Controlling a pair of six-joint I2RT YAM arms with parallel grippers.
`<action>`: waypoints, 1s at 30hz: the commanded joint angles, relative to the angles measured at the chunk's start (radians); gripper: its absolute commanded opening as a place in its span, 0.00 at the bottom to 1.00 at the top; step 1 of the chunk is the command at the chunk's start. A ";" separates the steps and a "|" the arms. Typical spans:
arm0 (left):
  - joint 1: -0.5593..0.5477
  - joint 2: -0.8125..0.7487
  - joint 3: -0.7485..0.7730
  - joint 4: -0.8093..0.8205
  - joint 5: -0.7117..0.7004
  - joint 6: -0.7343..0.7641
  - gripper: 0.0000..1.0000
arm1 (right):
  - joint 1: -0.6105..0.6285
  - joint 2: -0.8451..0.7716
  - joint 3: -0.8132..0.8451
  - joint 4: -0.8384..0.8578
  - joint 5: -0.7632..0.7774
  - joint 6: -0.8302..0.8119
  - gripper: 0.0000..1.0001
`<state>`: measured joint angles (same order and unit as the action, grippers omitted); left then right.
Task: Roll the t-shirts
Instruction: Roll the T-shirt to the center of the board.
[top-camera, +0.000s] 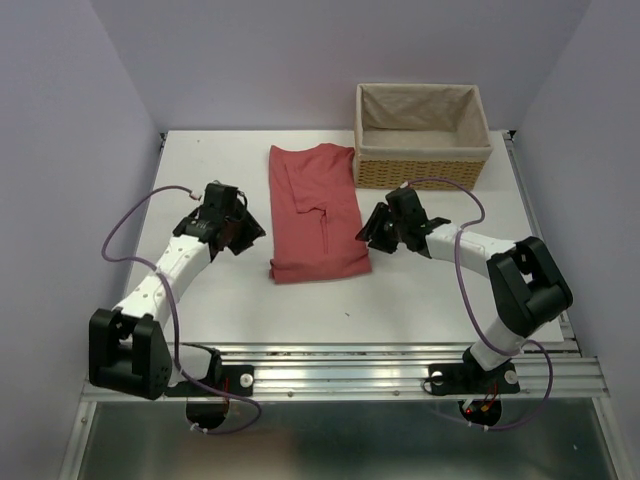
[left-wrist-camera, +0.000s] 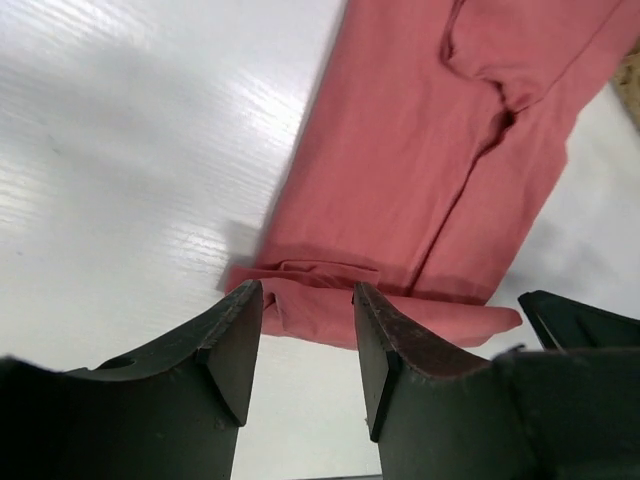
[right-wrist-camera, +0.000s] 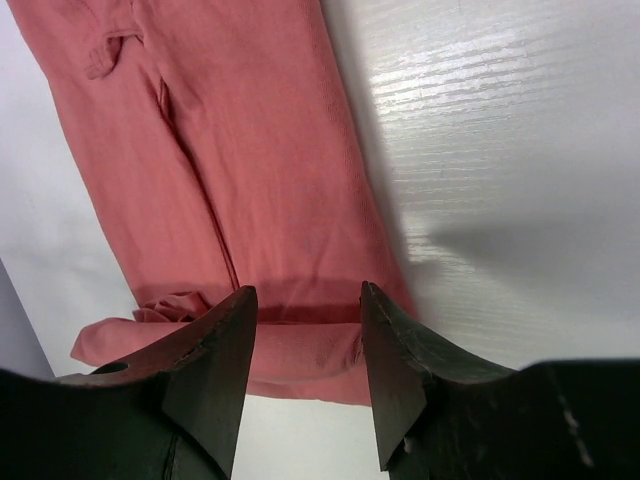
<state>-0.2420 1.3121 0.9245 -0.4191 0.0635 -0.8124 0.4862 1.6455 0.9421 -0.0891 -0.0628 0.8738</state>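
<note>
1. Lavender walls are closing in a white tabletop (top-camera: 200, 190), and the salmon-red t-shirt (top-camera: 318, 215) is lying in the middle of it. It is folded lengthwise into a long narrow strip running from the near side toward the far edge.
2. Its near hem (left-wrist-camera: 430, 322) is sitting doubled over in a low, loose first turn (more a fat fold than a log), so the rolling is looking barely begun, in my judgement.
3. Left fingers (left-wrist-camera: 230, 350) are standing part-way apart just beside the hem's left corner, gripping nothing. Red cloth is showing through the gap between them, and I cannot tell whether the tips are brushing it.
4. Right fingers (right-wrist-camera: 215, 350) are mirroring that at the hem's right corner, likewise parted and carrying nothing, with the turned edge lying just beyond their tips.
5. Placing one arm at each corner is probably serving a purpose: both ends of the turned hem could be taken together, so the roll is staying straight rather than skewing (soft cloth is likely to wander if pushed from one side only).
6. At the far right, a wicker basket (top-camera: 420, 172) with a pale cloth lining is standing just beside the strip's far corner, perhaps touching it. It is holding nothing, and is presumably waiting for the finished roll.
</note>
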 joint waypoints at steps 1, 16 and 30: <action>-0.052 -0.140 0.027 -0.013 -0.152 0.090 0.48 | 0.005 -0.015 0.017 0.057 -0.012 -0.015 0.52; -0.322 -0.028 0.010 0.055 0.139 0.237 0.22 | 0.005 -0.092 0.017 0.005 0.024 -0.062 0.56; -0.326 0.194 0.069 0.108 0.088 0.295 0.16 | 0.005 -0.041 0.144 -0.234 -0.097 -0.471 0.79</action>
<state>-0.5678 1.5066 0.9333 -0.3569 0.1699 -0.5484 0.4858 1.5784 0.9939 -0.2169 -0.0925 0.6514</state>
